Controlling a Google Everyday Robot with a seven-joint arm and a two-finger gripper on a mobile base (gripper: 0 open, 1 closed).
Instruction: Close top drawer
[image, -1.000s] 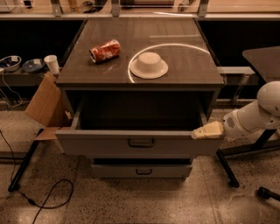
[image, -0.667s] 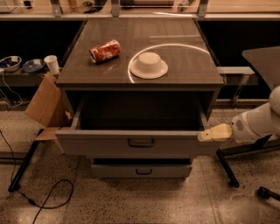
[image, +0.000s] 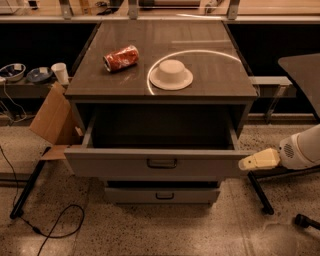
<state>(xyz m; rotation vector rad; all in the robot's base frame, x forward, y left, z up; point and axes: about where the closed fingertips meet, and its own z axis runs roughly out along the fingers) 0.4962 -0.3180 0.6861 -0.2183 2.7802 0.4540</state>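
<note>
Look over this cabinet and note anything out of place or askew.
The top drawer stands pulled far out. A red can lies on its side on the cabinet top, beside a bowl seemingly turned upside down. The hand sits at the drawer's right front corner.

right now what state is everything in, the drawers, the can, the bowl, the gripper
wide grey top drawer: pulled open
shallower grey lower drawer: set far back, shut or nearly
red soda can: lying on its side on the cabinet top
pale round bowl: upside down on the cabinet top
cream gripper: at the top drawer's right front corner
</note>
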